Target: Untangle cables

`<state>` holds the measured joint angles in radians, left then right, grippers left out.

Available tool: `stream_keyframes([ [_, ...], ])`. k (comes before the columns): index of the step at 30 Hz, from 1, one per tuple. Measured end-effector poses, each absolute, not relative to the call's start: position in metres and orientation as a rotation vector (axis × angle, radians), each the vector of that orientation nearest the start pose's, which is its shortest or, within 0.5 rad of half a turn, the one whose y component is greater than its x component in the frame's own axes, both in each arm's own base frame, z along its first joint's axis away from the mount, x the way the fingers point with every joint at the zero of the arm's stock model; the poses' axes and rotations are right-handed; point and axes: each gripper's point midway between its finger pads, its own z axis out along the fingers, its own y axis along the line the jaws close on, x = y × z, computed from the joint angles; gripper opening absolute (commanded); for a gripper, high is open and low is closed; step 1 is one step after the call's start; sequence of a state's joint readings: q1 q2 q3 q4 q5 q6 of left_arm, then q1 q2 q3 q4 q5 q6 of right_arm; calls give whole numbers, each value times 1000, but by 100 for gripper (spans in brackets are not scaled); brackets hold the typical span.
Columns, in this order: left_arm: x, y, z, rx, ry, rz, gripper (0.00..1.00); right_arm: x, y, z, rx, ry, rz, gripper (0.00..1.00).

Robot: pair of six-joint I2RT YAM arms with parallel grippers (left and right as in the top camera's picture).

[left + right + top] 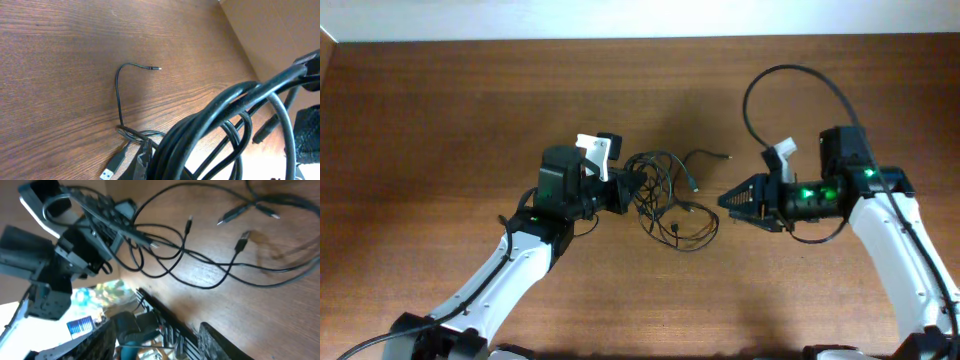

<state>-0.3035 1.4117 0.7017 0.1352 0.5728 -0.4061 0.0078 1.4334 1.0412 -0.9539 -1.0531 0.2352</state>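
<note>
Your left jaws are pressed together on the tangle of thin black cables (655, 195), which sits mid-counter between the two arms; part of the bunch is lifted at the pinch, as the left wrist view shows loops hanging close to the lens, while the rest trails on the brown wood-grain counter (440, 120). Your right jaws stand spread and empty, just to the right of the tangle, pointing at it; nothing lies between them in the right wrist view.

The step in hand looks like picking one strand to draw out; treat the left pinch as your anchor and do not let it drift. Choose a strand with a free end, since those should slide out cleanly; the small black plug (692, 187) lies nearest your right jaws, and a second thin tip (725, 157) curls away further back. Grip just behind the plug, not on it; pull low and rightwards, slowly; if the whole knot drags along, stop and pick another strand. Stay clear of the thick black arm cable (790, 80) looping above your right wrist.

No brand or writing reads anywhere; a small blue-striped sticker (80, 326) shows in the right wrist view, too blurred to make out.
</note>
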Motion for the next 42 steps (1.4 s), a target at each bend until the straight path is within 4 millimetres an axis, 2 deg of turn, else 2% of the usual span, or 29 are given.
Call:
stream_keyframes([
  [5,343,-199,135,278,2213,-939,0,272,218,200,-231,2517,1590,46],
  [7,342,-196,130,279,2235,-912,0,275,236,206,-261,2491,1587,45],
  [11,337,-190,118,268,2289,-870,0,296,246,216,-124,2458,1568,45],
  [16,338,-189,117,262,2292,-858,0,312,252,204,206,2526,1466,45],
  [21,338,-188,117,260,2293,-854,0,325,279,201,300,2486,1470,45],
  [23,339,-188,117,260,2293,-854,0,330,280,191,392,2507,1447,44],
  [24,338,-188,117,260,2293,-854,0,334,280,185,439,2511,1436,36],
  [26,338,-188,117,260,2293,-854,0,344,281,175,499,2504,1429,4],
  [30,338,-188,116,258,2297,-851,0,352,277,153,590,2535,1363,4],
  [34,341,-182,122,241,2282,-843,0,352,246,126,745,2607,1197,4],
  [36,345,-174,138,225,2234,-832,0,358,228,121,764,2608,1152,4],
  [38,346,-169,156,222,2178,-825,0,362,220,123,712,2601,1164,4],
  [40,346,-167,166,223,2148,-820,0,366,216,129,640,2586,1208,4],
  [42,348,-164,167,212,2144,-800,0,367,209,132,574,2585,1248,4],
])
